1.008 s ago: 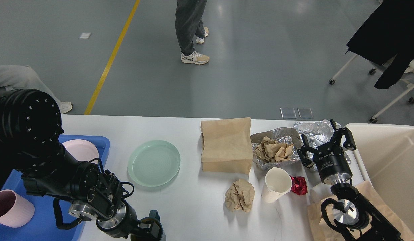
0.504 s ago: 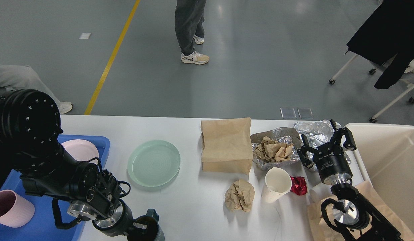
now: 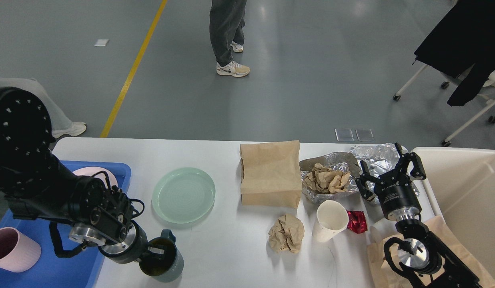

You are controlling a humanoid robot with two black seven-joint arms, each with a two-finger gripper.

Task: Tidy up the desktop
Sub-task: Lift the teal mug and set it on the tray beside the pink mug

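Two end effectors in view. Our left end effector (image 3: pixel 161 253) grips a dark teal mug (image 3: pixel 162 260) by its rim, one finger inside the mouth; the mug tips toward us, seemingly lifted off the large white rectangular tabletop (image 3: pixel 227 248). Just left of it sits the blue plastic tray (image 3: pixel 43 264), holding a pink ribbed cup (image 3: pixel 13 249) and a pale pink dish (image 3: pixel 97 176); we judge the mug is bound there, crockery gathered together. Beyond it lies a pale green round plate (image 3: pixel 184 195), not yet collected.

Our right end effector (image 3: pixel 388 171) hovers with fingers spread, holding nothing, over crumpled silver foil (image 3: pixel 375 154). Left of it: foil sheet with brown paper scraps (image 3: pixel 327 181), flat brown paper bag (image 3: pixel 270 173), white paper cup (image 3: pixel 331 220), red wrapper (image 3: pixel 357 221), brown paper ball (image 3: pixel 286 233). Just right stands the cream bin (image 3: pixel 467 192), likely placed to receive that rubbish. The tabletop stretches under everything and is far from tidy.
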